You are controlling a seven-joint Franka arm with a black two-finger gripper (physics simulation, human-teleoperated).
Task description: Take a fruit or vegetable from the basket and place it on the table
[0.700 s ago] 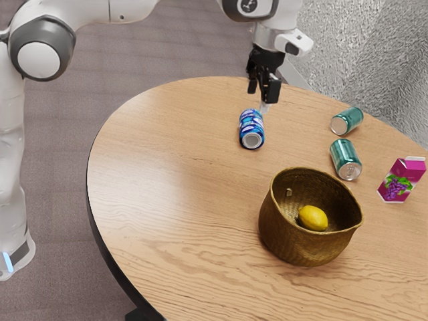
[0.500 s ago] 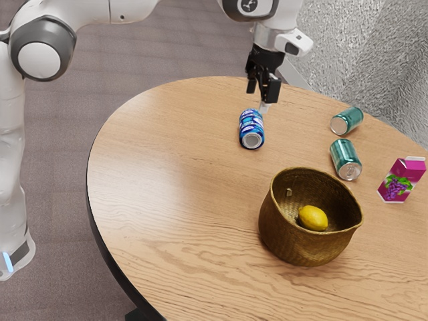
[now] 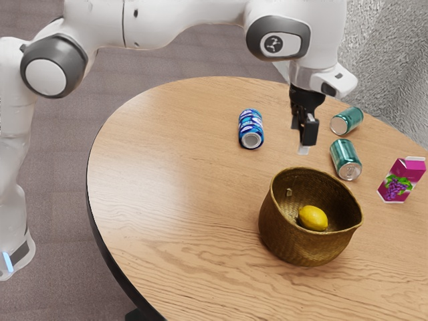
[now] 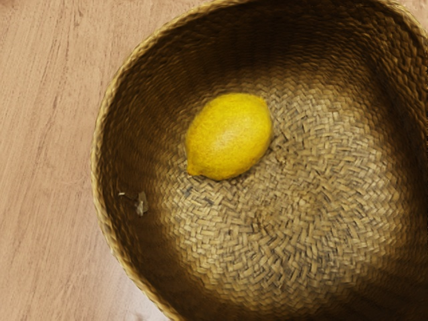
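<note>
gripper (image 3: 300, 139) now nearer the basket (image 3: 293, 239)

The pincer (image 3: 301, 138), earlier near the blue can (image 3: 251, 126), now farther from it, nearer the basket (image 3: 291, 242).

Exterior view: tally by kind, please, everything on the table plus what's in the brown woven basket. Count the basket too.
Yellow oval lemon: 1
Brown woven basket: 1
Blue-and-white cylindrical can: 1
Teal cylindrical cans: 2
Magenta grape-print carton: 1
Total: 6
</note>
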